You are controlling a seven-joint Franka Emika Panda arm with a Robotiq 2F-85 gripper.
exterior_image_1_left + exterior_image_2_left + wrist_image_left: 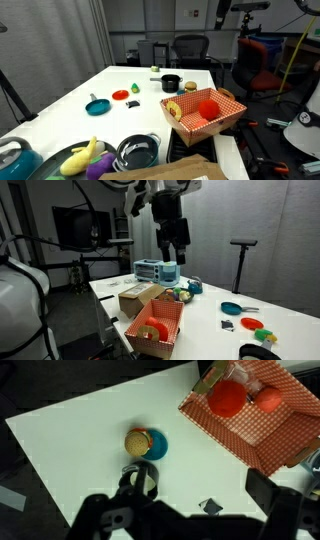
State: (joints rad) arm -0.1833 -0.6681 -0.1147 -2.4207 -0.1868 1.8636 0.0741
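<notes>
High above table, jaws hang open

No text, label, brand or number could be read in any view. The basket (240, 435) showed only a checked pattern. The pot (171, 83), the cardboard box (133, 302) and the monitor (78, 225) were too small or blurred for any lettering.

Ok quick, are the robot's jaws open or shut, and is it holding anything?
Gripper: open, jaws apart, holding nothing.
</notes>
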